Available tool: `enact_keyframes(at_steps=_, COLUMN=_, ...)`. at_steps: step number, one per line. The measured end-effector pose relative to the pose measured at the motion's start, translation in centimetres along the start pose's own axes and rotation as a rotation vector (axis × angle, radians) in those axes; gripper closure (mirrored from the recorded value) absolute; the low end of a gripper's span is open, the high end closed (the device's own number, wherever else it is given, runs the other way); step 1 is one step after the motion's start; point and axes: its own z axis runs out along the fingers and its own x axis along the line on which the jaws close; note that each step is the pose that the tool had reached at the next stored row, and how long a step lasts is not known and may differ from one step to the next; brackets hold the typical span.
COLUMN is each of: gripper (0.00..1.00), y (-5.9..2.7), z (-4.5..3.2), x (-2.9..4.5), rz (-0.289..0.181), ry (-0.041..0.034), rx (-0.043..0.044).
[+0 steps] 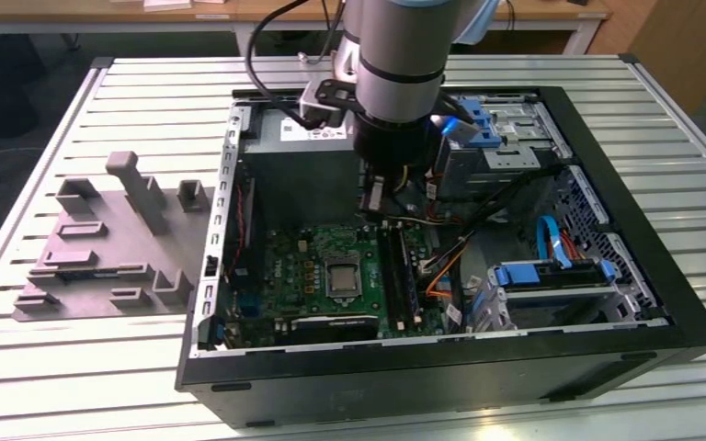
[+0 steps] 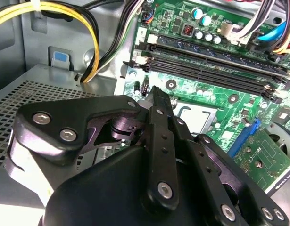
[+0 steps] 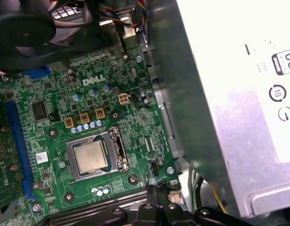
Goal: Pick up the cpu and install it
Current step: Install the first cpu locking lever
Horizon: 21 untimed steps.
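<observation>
Now I see the cpu (image 3: pixel 90 157) lying flat in its metal socket (image 3: pixel 117 153) on the green board (image 3: pixel 135 122) | my gripper (image 2: pixel 154 94) hangs above the board inside the open computer case (image 1: pixel 684 312), holding nothing | its fingers (image 2: pixel 156 106) are pressed together | big grey box (image 3: pixel 229 103) sits beside the board.

The exterior view is evenly and brightly lit from above, and soft shadow is cast inside the open black computer case (image 1: pixel 647 303). A blue glow is seen beside the grey cylindrical robot arm (image 1: pixel 399 55). In the second wrist view the black gripper linkage (image 2: pixel 149 165) is rendered large and slightly soft, with a blown-out white patch at one corner. In the first wrist view glare is spread across the large grey metal box (image 3: pixel 229 103), while the green circuit board (image 3: pixel 88 141) is kept sharp.
</observation>
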Motion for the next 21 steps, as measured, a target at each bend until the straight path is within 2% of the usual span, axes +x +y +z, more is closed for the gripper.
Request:
enact_keyframes(at_steps=6, gripper=0.89, y=0.19, z=0.05, x=0.07, rz=0.0, ry=0.0009, rx=0.0004)
enact_keyframes(at_steps=11, gripper=0.89, y=0.14, z=0.05, x=0.31, rz=0.0, ry=0.0118, rx=0.0035)
enact_keyframes(at_steps=15, gripper=0.89, y=0.04, z=0.05, x=0.73, rz=0.0, ry=0.0117, rx=0.0036)
enact_keyframes(at_steps=18, gripper=0.89, y=0.02, z=0.07, x=1.12, rz=-0.002, ry=0.0075, rx=0.0023)
enact_keyframes(at_steps=21, gripper=0.89, y=0.01, z=0.08, x=1.25, rz=-0.003, ry=0.0068, rx=0.0022)
